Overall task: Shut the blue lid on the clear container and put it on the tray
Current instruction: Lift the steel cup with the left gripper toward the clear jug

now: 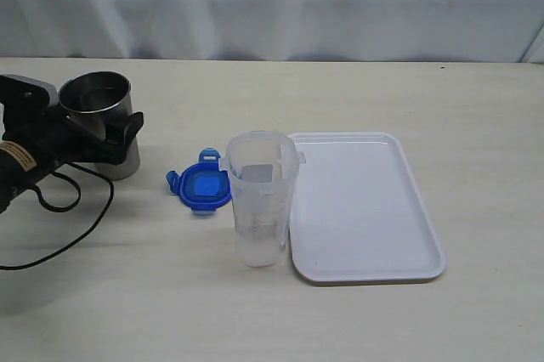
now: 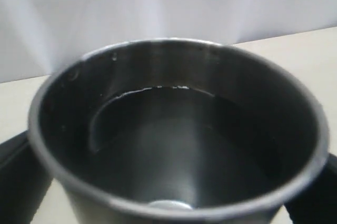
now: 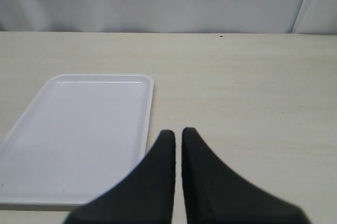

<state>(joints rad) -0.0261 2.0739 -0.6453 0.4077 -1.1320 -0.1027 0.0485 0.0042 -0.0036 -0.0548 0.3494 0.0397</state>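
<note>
The left claw, near the counter's left edge, is open around the steel cup. The blue lid lies flat toward the middle of the counter, clear of that claw, between the cup and the clear container. The container stands upright and uncapped just beside the tray. The right claw is pressed almost together, empty, near the tray's rim.
</note>
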